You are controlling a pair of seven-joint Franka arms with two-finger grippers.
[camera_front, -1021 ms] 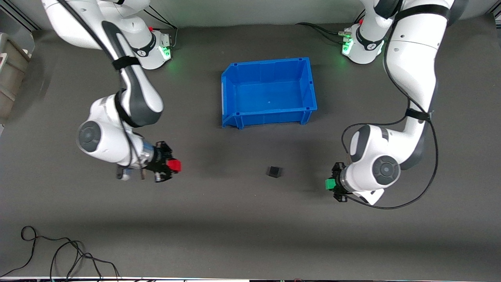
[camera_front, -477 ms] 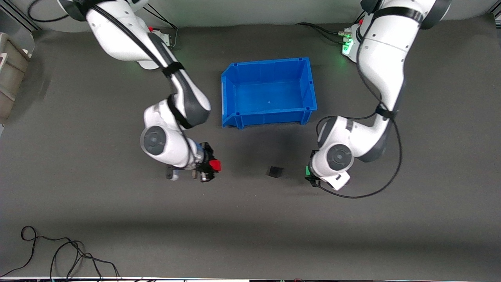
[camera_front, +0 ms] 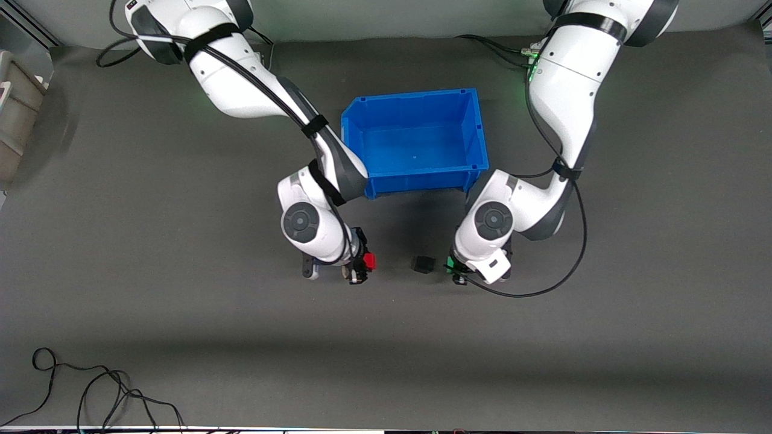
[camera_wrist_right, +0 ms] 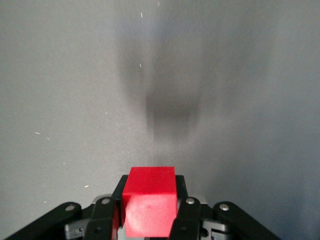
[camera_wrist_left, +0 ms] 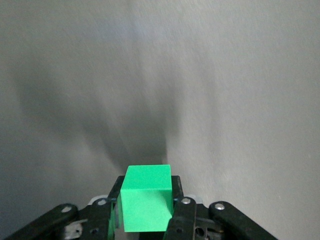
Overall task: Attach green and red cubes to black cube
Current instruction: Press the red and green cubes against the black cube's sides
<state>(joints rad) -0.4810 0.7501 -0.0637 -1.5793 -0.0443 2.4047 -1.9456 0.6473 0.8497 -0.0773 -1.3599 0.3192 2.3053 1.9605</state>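
The black cube [camera_front: 423, 264] rests on the grey mat, nearer to the front camera than the blue bin. My right gripper [camera_front: 365, 263] is shut on the red cube [camera_front: 369, 261], held low beside the black cube toward the right arm's end. My left gripper [camera_front: 452, 267] is shut on the green cube [camera_front: 450, 264], close beside the black cube toward the left arm's end. In the right wrist view the red cube [camera_wrist_right: 149, 206] sits between black fingers [camera_wrist_right: 181, 215]. In the left wrist view the green cube [camera_wrist_left: 146, 199] sits between its fingers [camera_wrist_left: 179, 215]. Neither wrist view shows the black cube.
An empty blue bin [camera_front: 353, 138] stands in the middle of the mat, between the two arms' bases. Black cables [camera_front: 90, 392] lie coiled at the near edge toward the right arm's end. A beige box [camera_front: 15, 108] stands at the table's edge there.
Both arms have swung inward toward the black cube, carrying the red and green cubes. Each cube now sits close beside the black cube. Both grips have stayed shut.
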